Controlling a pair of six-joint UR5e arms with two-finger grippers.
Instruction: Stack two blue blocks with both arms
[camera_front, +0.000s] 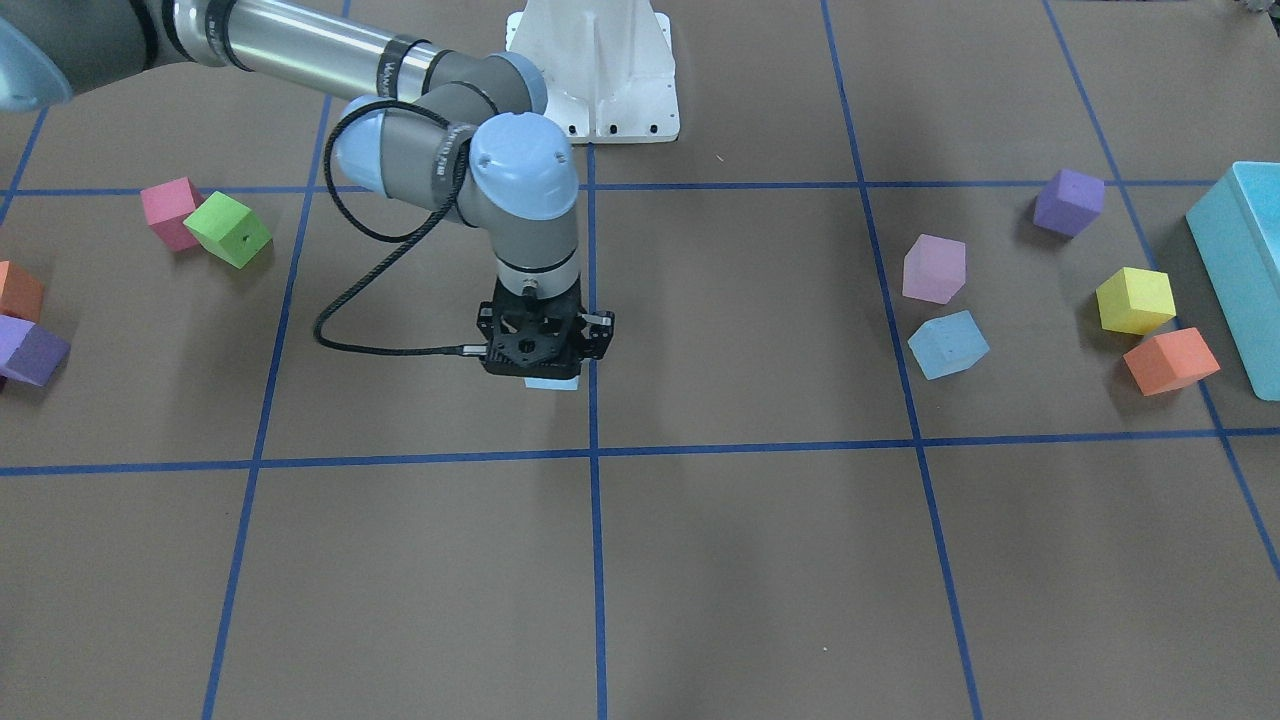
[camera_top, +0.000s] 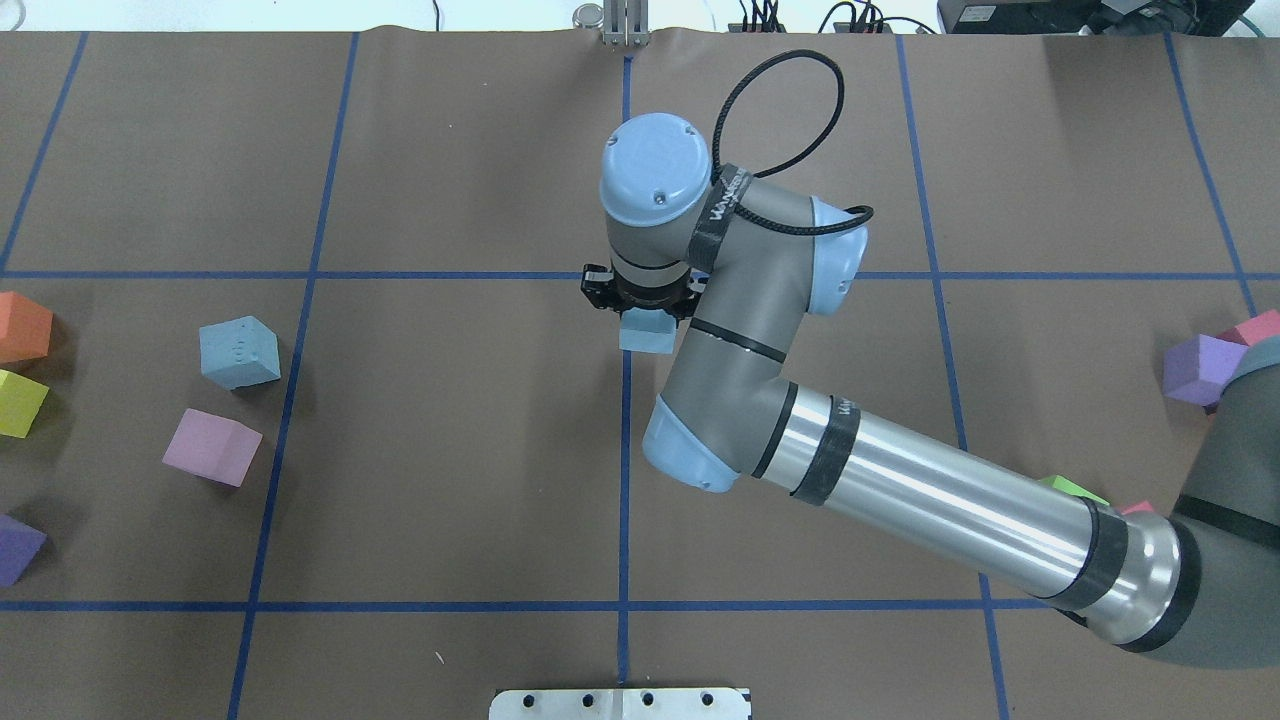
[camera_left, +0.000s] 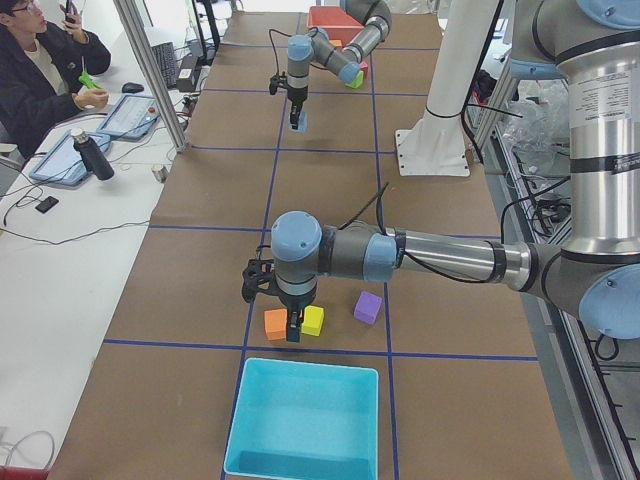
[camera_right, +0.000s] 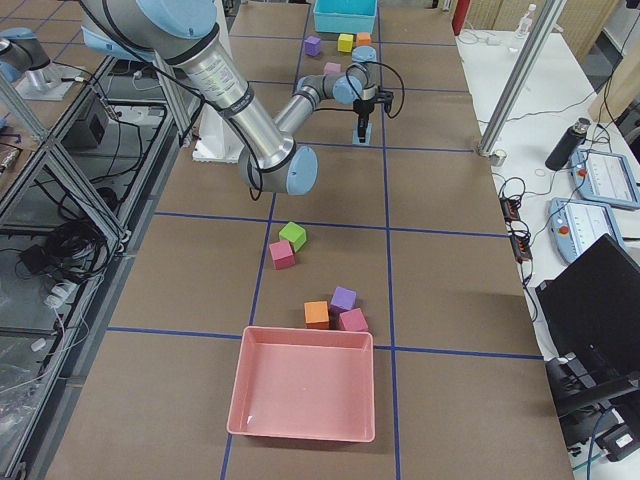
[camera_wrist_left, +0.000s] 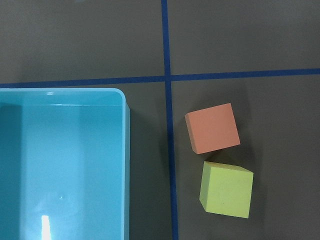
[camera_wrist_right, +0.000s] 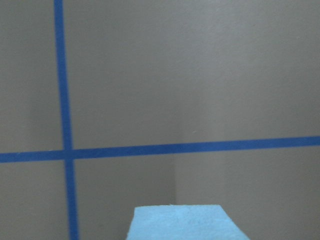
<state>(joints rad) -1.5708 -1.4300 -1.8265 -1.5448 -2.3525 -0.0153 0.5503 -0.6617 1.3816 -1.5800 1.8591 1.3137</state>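
My right gripper (camera_front: 552, 372) is shut on one pale blue block (camera_front: 552, 382) and holds it low over the table's middle, beside the centre blue tape line. The block also shows under the gripper in the overhead view (camera_top: 645, 335) and at the bottom of the right wrist view (camera_wrist_right: 182, 222). The other blue block (camera_front: 947, 343) lies on the table to my left, also in the overhead view (camera_top: 238, 351). My left gripper (camera_left: 293, 328) hangs over an orange cube (camera_wrist_left: 212, 128) and a yellow cube (camera_wrist_left: 226, 189). I cannot tell whether it is open or shut.
A turquoise box (camera_front: 1240, 270) stands at my far left, with pink (camera_front: 933, 268) and purple (camera_front: 1068, 201) cubes nearby. On my right lie pink (camera_front: 168, 212), green (camera_front: 228, 229), orange (camera_front: 18, 290) and purple (camera_front: 35, 352) cubes and a pink tray (camera_right: 300, 385).
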